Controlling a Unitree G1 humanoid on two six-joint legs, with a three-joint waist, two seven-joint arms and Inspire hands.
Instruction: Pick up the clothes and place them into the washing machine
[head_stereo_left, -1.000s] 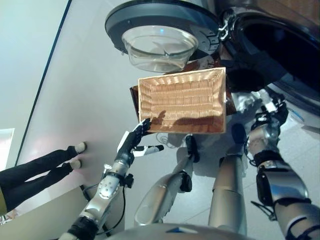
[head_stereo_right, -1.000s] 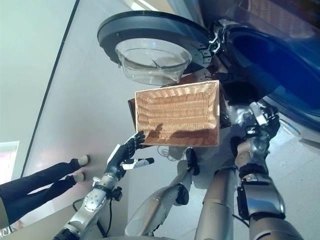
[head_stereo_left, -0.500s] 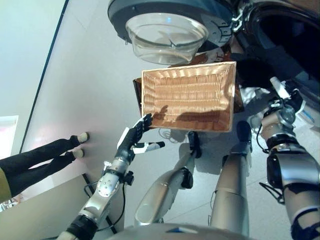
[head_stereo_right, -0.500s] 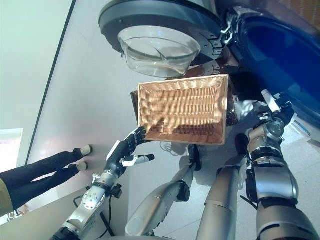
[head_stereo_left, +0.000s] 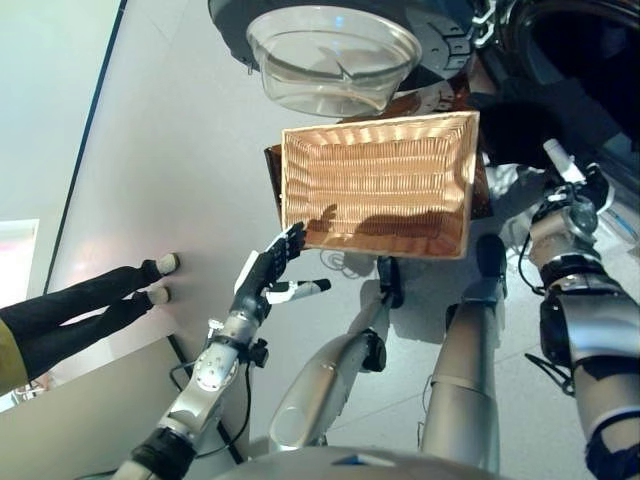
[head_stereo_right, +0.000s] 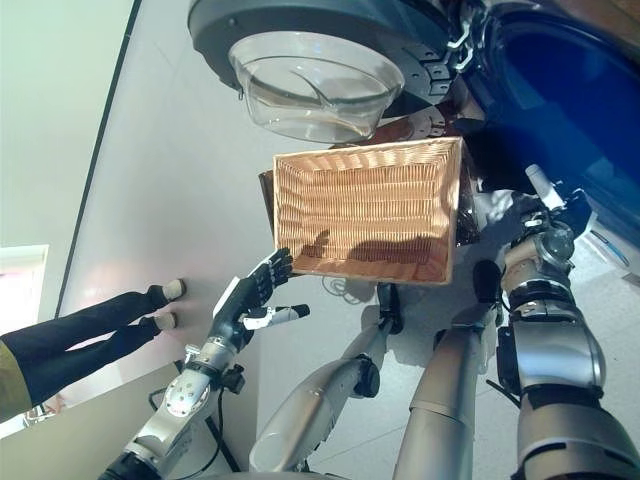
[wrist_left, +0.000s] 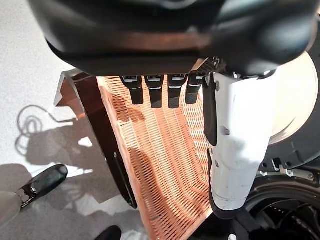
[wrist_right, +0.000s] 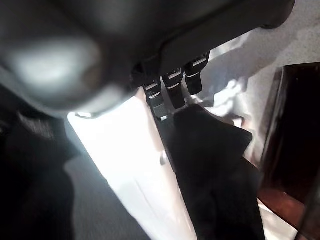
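Standing before the dark front-loading washing machine (head_stereo_left: 560, 60), the rectangular woven wicker basket (head_stereo_left: 378, 180) was seen to hold no clothes, its ribbed floor bare in both eye views and in the left wrist view. It had been set just beside the machine's mouth, beneath the swung-open round door with its clear glass bowl (head_stereo_left: 335, 55), presumably so that laundry could be passed across with a short reach. The left hand (head_stereo_left: 268, 275) was held released at the basket's near left corner, fingers straight and thumb spread, grasping nothing. The right hand (head_stereo_right: 545, 215) was raised by the drum opening; in its wrist view a dark garment (wrist_right: 215, 170) lay against its fingers, but whether it was gripped could not be told. A person's dark-trousered legs (head_stereo_left: 80, 315) were visible close together at the left.
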